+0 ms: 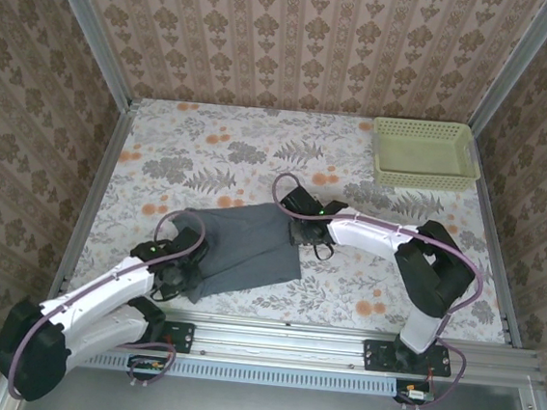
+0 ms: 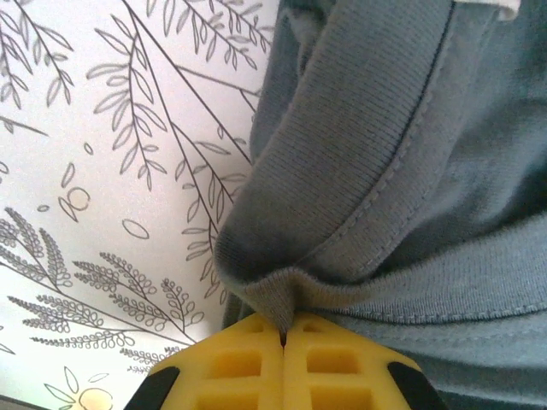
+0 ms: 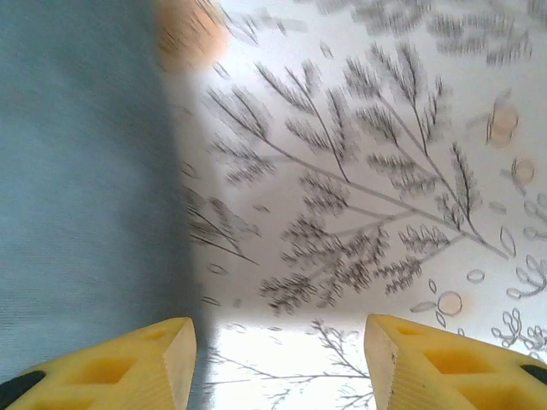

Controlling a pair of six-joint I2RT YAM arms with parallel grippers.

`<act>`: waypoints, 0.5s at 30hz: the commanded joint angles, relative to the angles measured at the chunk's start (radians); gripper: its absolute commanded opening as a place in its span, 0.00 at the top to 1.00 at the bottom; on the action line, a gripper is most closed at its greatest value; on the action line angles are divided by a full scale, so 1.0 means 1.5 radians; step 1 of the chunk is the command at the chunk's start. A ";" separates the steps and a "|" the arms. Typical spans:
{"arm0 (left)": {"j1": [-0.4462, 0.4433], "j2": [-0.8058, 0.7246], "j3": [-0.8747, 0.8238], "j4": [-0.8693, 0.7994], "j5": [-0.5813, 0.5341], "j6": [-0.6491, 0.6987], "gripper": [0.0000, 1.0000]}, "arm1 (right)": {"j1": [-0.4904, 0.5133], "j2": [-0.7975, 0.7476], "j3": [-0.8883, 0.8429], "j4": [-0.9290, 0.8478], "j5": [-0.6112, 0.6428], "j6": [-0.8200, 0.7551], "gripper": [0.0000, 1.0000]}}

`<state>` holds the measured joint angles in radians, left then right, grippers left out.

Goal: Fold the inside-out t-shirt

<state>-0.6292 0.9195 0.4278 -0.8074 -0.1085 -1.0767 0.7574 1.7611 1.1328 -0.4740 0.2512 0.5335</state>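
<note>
The inside-out t-shirt (image 1: 250, 246) is lying partly folded on the floral desk (image 1: 211, 151), toward the near edge and between my two arms. My left pincer (image 2: 285, 337) is pressing together on a bunched fold of stitched hem at the shirt's near-left corner, with cloth nipped between the yellow pads. My right pincer (image 3: 278, 342) is standing spread at the shirt's far-right edge, one finger (image 3: 111, 359) over fabric and the other over bare desk, while a pale green basket (image 1: 424, 152) is sitting well apart in the far-right corner.
</note>
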 commanded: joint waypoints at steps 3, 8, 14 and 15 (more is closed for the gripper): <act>0.013 0.044 0.001 0.017 -0.041 0.036 0.99 | 0.005 0.043 0.128 0.046 -0.072 -0.080 0.44; 0.034 0.078 0.002 0.044 -0.043 0.061 0.99 | 0.010 0.169 0.255 0.015 -0.086 -0.093 0.45; 0.068 0.123 0.031 0.083 -0.033 0.106 0.99 | -0.011 0.227 0.274 -0.025 -0.042 -0.083 0.49; 0.074 0.133 0.040 0.090 -0.034 0.115 0.99 | -0.017 0.215 0.247 -0.019 -0.036 -0.071 0.50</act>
<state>-0.5385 1.0744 0.4873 -0.7242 -0.1329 -0.9638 0.7612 2.1033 1.5459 -0.4450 0.1528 0.4133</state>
